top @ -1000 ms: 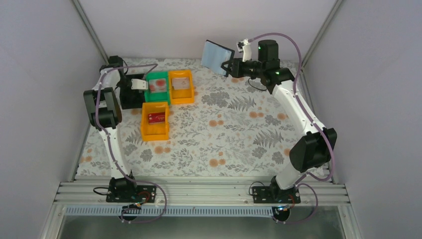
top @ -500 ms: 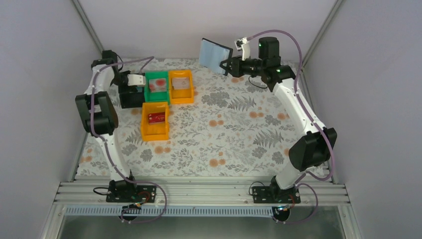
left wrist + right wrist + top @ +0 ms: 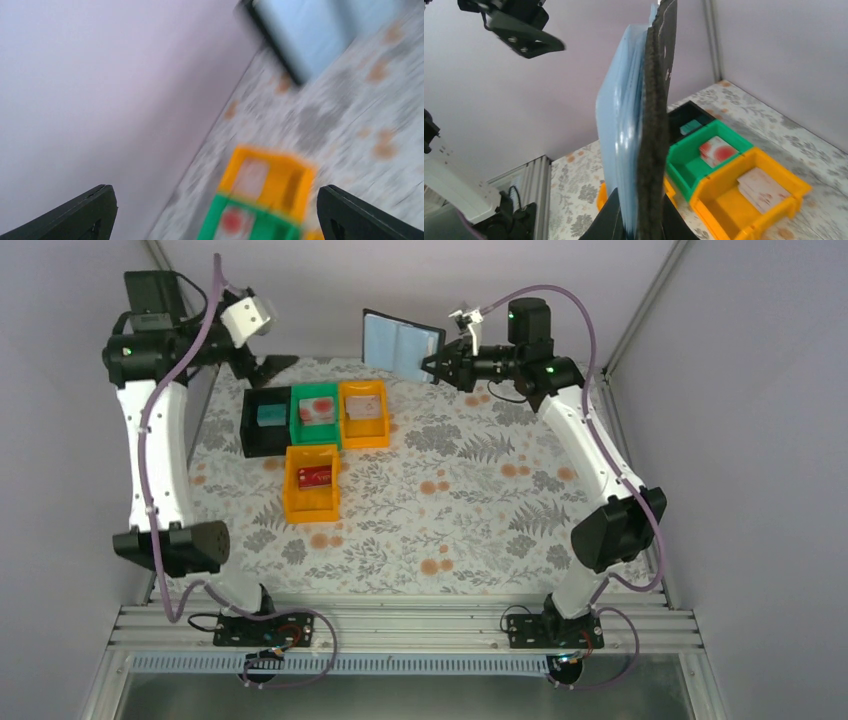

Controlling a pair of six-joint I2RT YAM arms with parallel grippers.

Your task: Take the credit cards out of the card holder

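Extraction is under way: the right gripper (image 3: 437, 364), clamped on one edge of the open card holder (image 3: 402, 343), holds it upright in the air at the upper centre of the frame, the arm stretched far across the bench (image 3: 480, 510). The left arm rears high at upper left, its gripper (image 3: 270, 366) spread wide and empty above the trays (image 3: 290, 485), where four credit cards (image 3: 316, 476) lie. Next, the left gripper would need to reach the holder's blue panels, though whether any card remains inside cannot be seen.
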